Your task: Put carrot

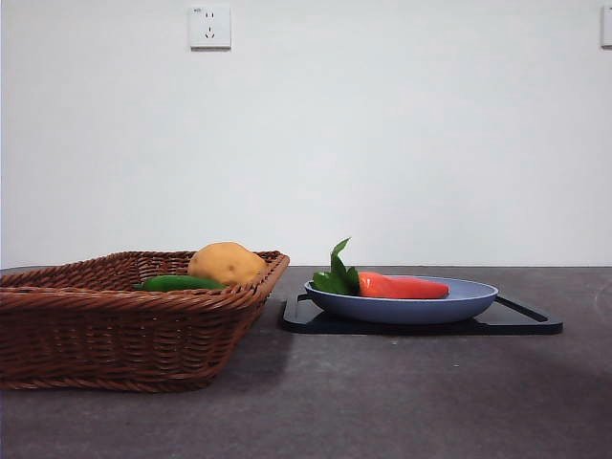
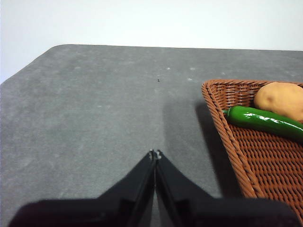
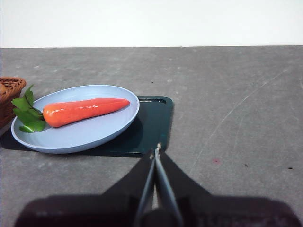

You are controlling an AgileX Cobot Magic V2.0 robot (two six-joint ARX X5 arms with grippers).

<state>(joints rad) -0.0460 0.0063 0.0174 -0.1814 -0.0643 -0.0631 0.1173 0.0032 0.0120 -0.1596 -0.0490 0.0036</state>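
The carrot (image 1: pixel 402 285), orange-red with green leaves at its thick end, lies on a light blue plate (image 1: pixel 459 304) that sits on a dark board (image 1: pixel 531 323) at the right of the front view. It also shows in the right wrist view (image 3: pixel 85 110) on the plate (image 3: pixel 71 139). My right gripper (image 3: pixel 156 150) is shut and empty, apart from the plate, at the near edge of the board (image 3: pixel 154 125). My left gripper (image 2: pixel 155 153) is shut and empty over bare table, beside the basket (image 2: pixel 222 127). Neither arm shows in the front view.
A brown wicker basket (image 1: pixel 115 325) stands at the left and holds a yellow-brown potato (image 1: pixel 226 262) and a slim dark green vegetable (image 1: pixel 177 283). The grey table (image 1: pixel 382 402) ends at a white wall with a socket (image 1: pixel 209 27).
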